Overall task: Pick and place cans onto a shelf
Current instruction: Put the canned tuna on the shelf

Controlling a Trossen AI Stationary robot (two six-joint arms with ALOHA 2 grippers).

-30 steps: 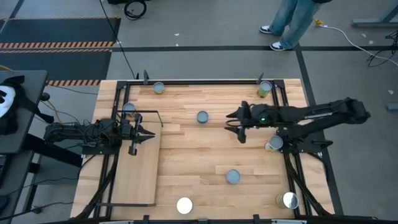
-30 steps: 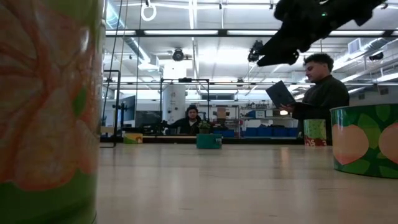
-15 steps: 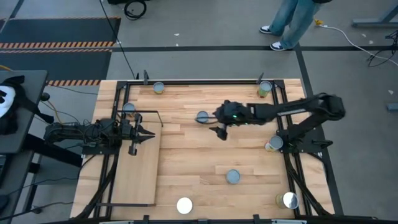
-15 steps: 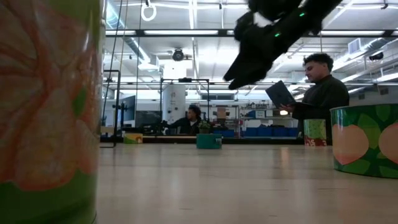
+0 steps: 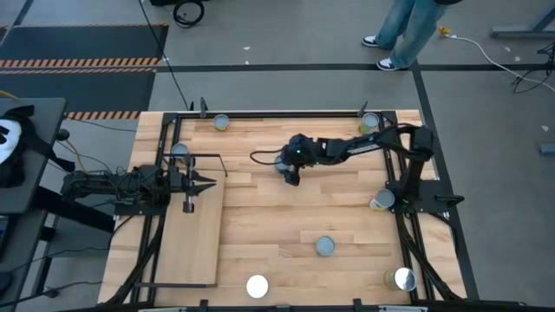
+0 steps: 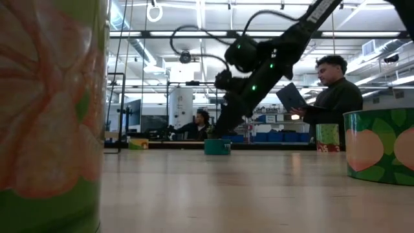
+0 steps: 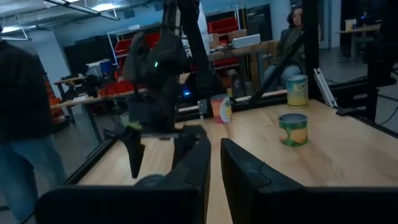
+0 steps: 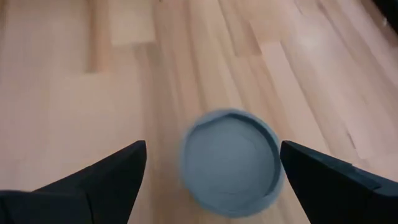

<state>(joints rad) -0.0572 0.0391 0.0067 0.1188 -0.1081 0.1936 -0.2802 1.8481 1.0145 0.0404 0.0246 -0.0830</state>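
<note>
Right hand (image 5: 287, 170) open over blue-topped can (image 8: 231, 163), 7 other cans scattered around

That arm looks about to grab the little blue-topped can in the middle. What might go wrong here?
The right end effector hangs open above the blue-topped can. The can sits nearer one finger, so closing may nudge or tip it rather than grip it squarely. The carry to the shelf probably passes near the left end effector, parked shut over the shelf's edge, so the arms might bump.
</note>
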